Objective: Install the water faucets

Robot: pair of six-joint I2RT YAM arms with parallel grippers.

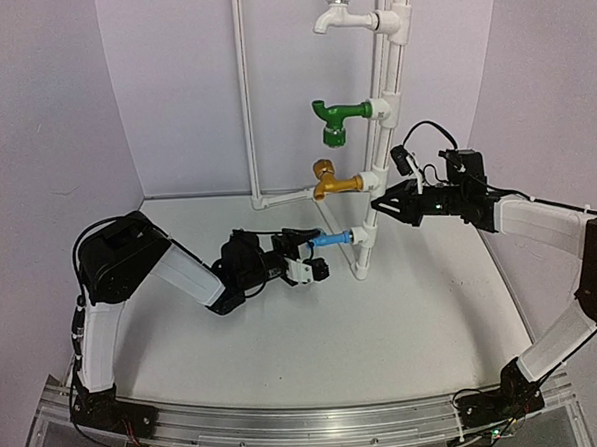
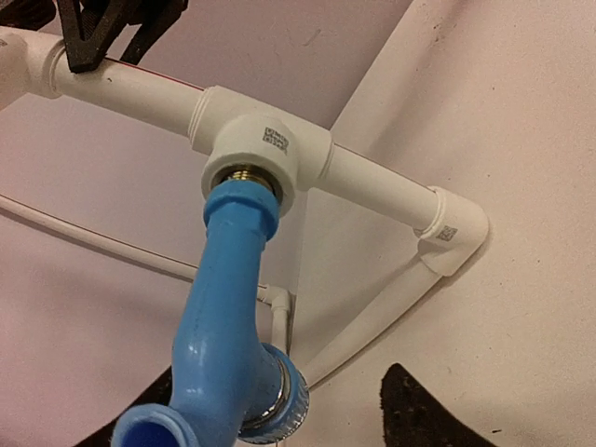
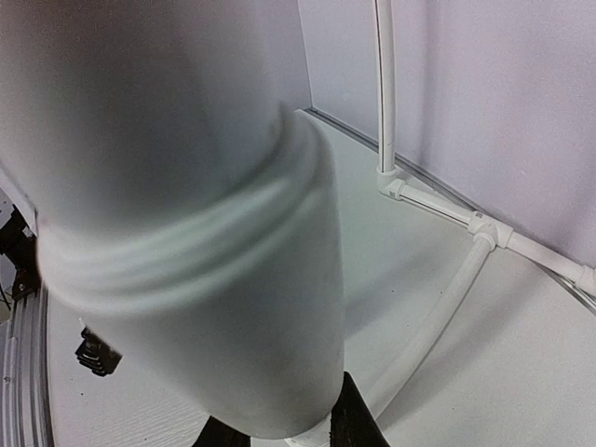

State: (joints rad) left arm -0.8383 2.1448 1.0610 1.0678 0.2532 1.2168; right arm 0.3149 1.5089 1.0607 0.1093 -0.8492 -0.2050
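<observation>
- One blue tap (image 1: pixel 331 239), lowest on the pipe (image 2: pixel 372 182), screwed into its tee (image 2: pixel 265 149); brass thread shows.
- Left pincer (image 1: pixel 310 245): jaws parted around it, not clamping.
- Right pincer (image 1: pixel 383 205) clamped on the pipe above.
- Likely near done; final tightening maybe left.

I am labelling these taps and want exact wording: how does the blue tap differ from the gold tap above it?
The blue tap is sky-blue plastic; the gold tap is shiny gold. The blue tap is clearly smaller than the gold tap. The blue tap sits lowest on the white pipe, the gold tap one fitting higher. Both project leftward from white fittings on it.
</observation>
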